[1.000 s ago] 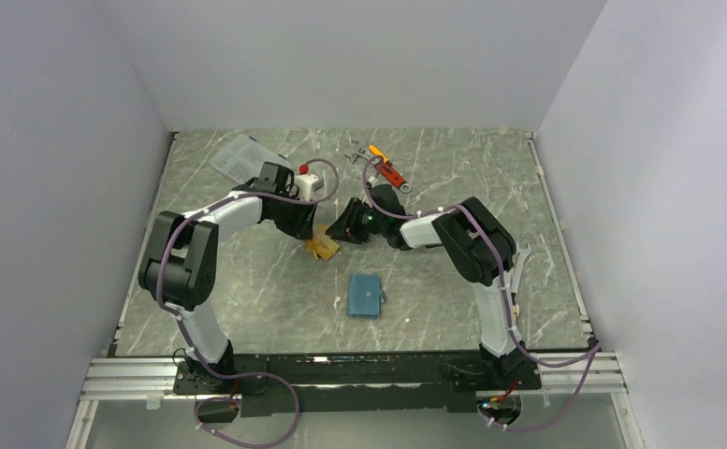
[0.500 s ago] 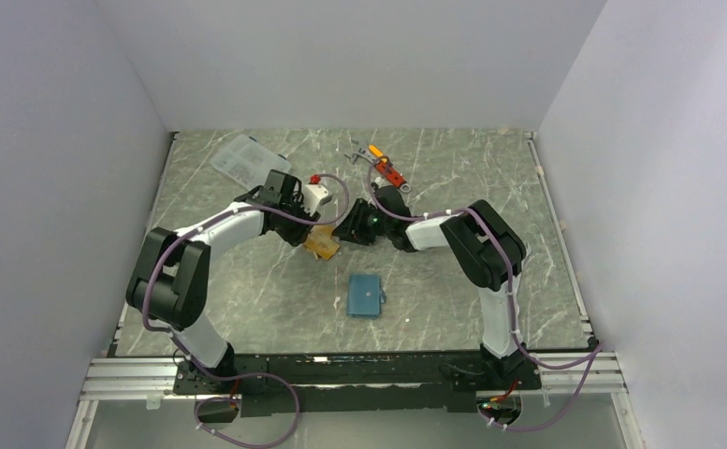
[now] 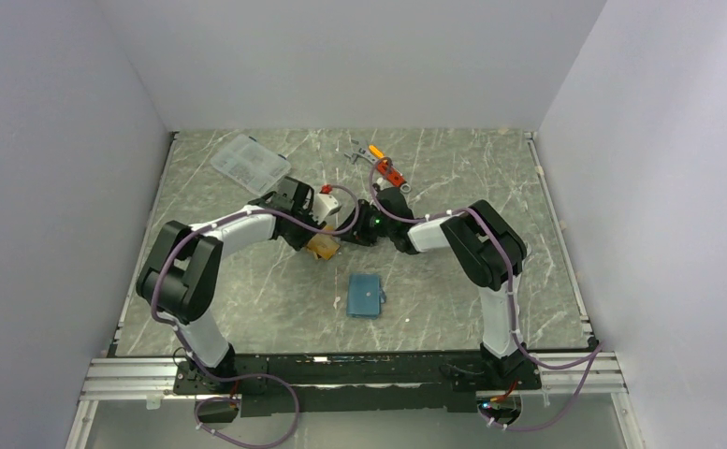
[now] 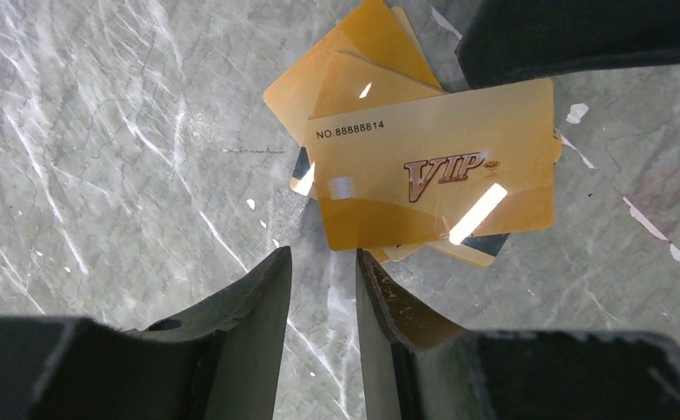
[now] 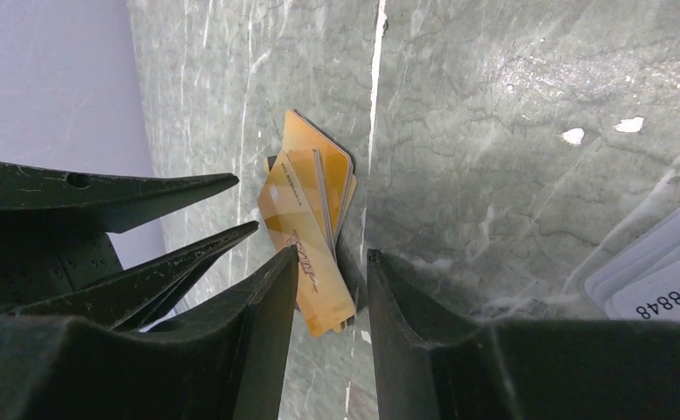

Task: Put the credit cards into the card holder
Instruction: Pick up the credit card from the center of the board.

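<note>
Both claws meet at the fanned credit cards (image 4: 424,166) in the middle of the table (image 3: 453,290). The left claw (image 4: 323,254) is slightly parted and empty at the top card's corner, and the right claw (image 5: 332,254) is likewise a little open, holding nothing, beside the stack's edge. The closed card holder (image 3: 366,296) lies nearer, well apart from the arms, with marble showing all round it.

Top view: high at near edge, looking down on whole surface (image 3: 434,281). Wrist views: very close, low, opposite sides, sharing the credit cards (image 4: 406,166).
</note>
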